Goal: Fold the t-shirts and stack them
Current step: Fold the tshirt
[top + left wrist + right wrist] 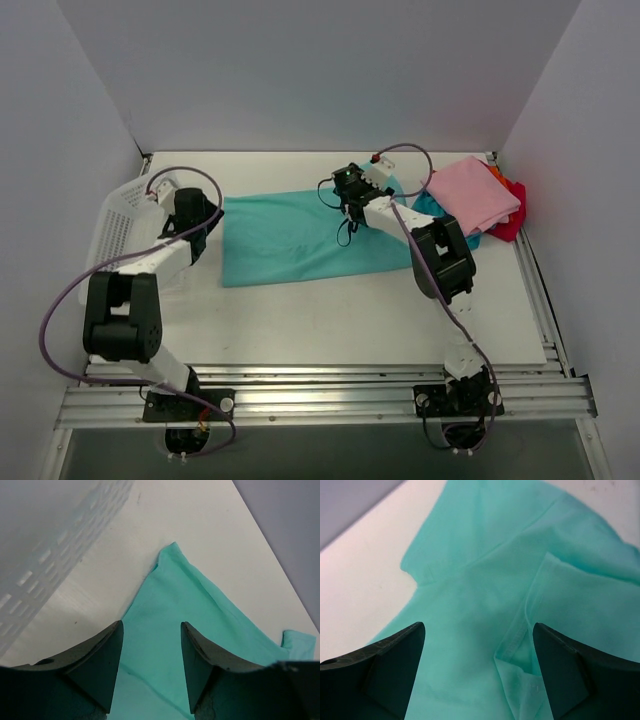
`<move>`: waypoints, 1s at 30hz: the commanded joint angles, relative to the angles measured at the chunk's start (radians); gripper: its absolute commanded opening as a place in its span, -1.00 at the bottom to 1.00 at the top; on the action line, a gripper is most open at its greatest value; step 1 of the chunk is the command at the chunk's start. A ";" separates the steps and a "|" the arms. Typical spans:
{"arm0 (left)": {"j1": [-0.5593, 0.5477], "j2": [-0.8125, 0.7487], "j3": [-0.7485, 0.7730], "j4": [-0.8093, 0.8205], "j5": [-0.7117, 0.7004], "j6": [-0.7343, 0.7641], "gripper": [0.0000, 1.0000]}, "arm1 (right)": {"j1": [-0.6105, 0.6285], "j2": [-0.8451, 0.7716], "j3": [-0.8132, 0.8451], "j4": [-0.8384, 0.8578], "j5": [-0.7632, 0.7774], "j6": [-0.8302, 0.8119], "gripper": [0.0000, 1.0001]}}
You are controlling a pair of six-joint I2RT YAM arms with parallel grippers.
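White tabletop [330, 320], boxed in by pale grey walls on 3 sides, w/ alu rails along the near edge. The teal-green t-shirt [290, 240] lies spread across mid-table. It's a long flat shape running L to R, mostly smooth, w/ its near edge slightly slanted. Its L edge sits just beside the white mesh basket [120, 225], and its R end reaches the folded stack in the far R corner. In the stack the pink shirt [472, 192] is on top. The teal-blue shirt [432, 206] peeks out under it on the L side. The red shirt [508, 226] and orange shirt [512, 186] show on the wall side.

L gripper [198, 215] is at the teal-green shirt's L edge, jaws spread. The L wrist view shows its fingers [100, 670] apart w/ teal cloth btw them, and a pointed corner of cloth beyond, aimed toward the basket. Can't tell whether the pads touch the cloth. R gripper [350, 185] is over the far R part of the shirt, jaws wide apart. The R wrist view shows a stitched hem and an overlapping layer of cloth btw its fingers [390, 675].

Room: there's a broad bare strip of table on the near side of the shirt and a narrower strip on the far side by the back wall. The L side is tight against the basket, and the far R corner is taken up by the stack.
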 commanded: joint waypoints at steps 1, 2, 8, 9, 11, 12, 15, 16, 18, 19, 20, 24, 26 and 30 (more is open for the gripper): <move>0.035 0.140 0.163 0.079 0.146 0.124 0.17 | -0.031 -0.145 -0.013 0.090 0.066 -0.114 0.70; 0.037 0.180 0.207 0.070 0.180 0.146 0.17 | -0.037 -0.148 -0.013 0.122 0.060 -0.136 0.70; 0.052 0.470 0.583 -0.120 0.323 0.217 0.11 | -0.141 -0.114 0.008 0.214 -0.116 -0.226 0.69; 0.054 0.513 0.608 -0.157 0.323 0.218 0.11 | -0.157 -0.105 0.025 0.217 -0.145 -0.228 0.68; 0.060 0.548 0.666 -0.195 0.314 0.218 0.11 | -0.196 -0.084 0.038 0.214 -0.211 -0.220 0.68; 0.063 0.580 0.686 -0.230 0.308 0.217 0.11 | -0.210 -0.079 0.039 0.217 -0.231 -0.214 0.68; 0.065 0.645 0.784 -0.300 0.245 0.224 0.11 | -0.252 -0.067 0.025 0.252 -0.312 -0.193 0.68; 0.065 0.662 0.845 -0.353 0.237 0.229 0.13 | -0.258 -0.064 0.015 0.263 -0.340 -0.193 0.68; 0.065 0.715 0.910 -0.440 0.201 0.234 0.17 | -0.275 -0.060 0.007 0.281 -0.360 -0.176 0.68; 0.066 0.731 0.938 -0.462 0.199 0.232 0.19 | -0.278 -0.056 0.002 0.289 -0.372 -0.171 0.68; 0.065 0.745 0.982 -0.478 0.198 0.232 0.20 | -0.279 -0.056 0.002 0.295 -0.385 -0.168 0.68; 0.066 0.782 1.022 -0.502 0.176 0.223 0.23 | -0.286 -0.042 0.013 0.300 -0.403 -0.162 0.68; 0.068 0.786 1.030 -0.502 0.173 0.220 0.24 | -0.290 -0.041 0.013 0.300 -0.409 -0.160 0.68; 0.068 0.797 1.053 -0.541 0.145 0.217 0.24 | -0.301 -0.031 0.016 0.305 -0.420 -0.150 0.68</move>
